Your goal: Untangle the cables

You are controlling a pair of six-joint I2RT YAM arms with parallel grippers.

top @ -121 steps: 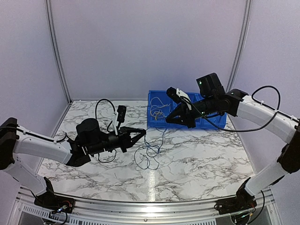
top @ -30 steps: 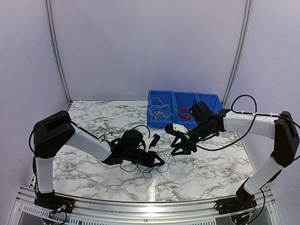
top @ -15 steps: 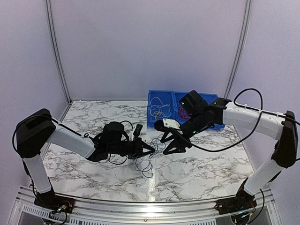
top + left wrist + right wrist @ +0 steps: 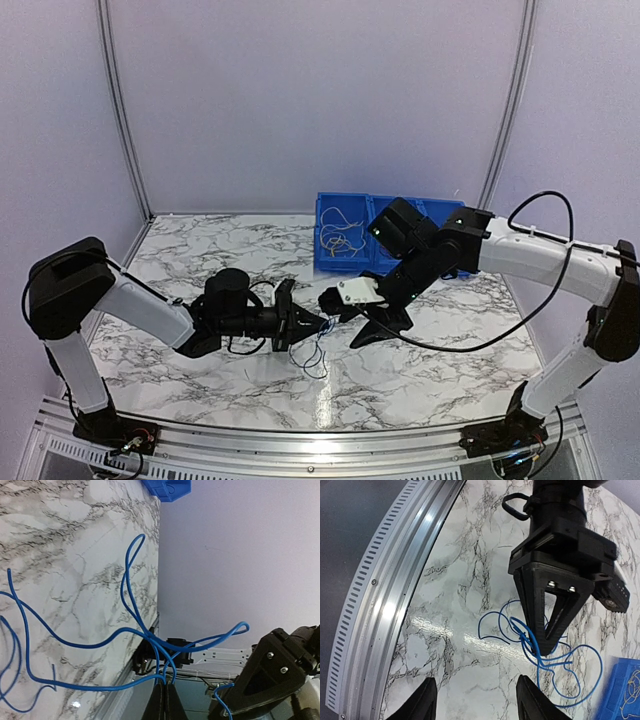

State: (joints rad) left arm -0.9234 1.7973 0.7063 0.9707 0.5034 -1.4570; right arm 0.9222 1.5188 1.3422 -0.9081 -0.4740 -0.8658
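Left pincer (image 4: 318,324) sits low over the marble surface (image 4: 190,250), centre front, pressed together and pinching the dark blue cable (image 4: 318,352) at a point where several strands cross. Left wrist view agrees: the pincer (image 4: 164,692) is clamped on the crossing, and loops of the cable (image 4: 75,642) fan out from it, some lying on the surface (image 4: 55,545), some lifted off it. The slack trails on the surface just nearside of the left pincer in the top view. Right pincer (image 4: 345,320) is just beside the left one, facing it nearly tip to tip, spread wide with nothing gripped. From the right wrist, its two fingers (image 4: 427,700) frame bare marble and the cable loops (image 4: 555,667) lie just beyond them, under the left pincer (image 4: 546,649). One strand passes close by the right pincer (image 4: 270,675) in the left wrist view, cannot tell if it touches. Blue bin (image 4: 325,262) stands at the far side of the surface, partly behind the right arm. Yellow-white wires (image 4: 338,238) lie in its left compartment, well apart from the blue cable
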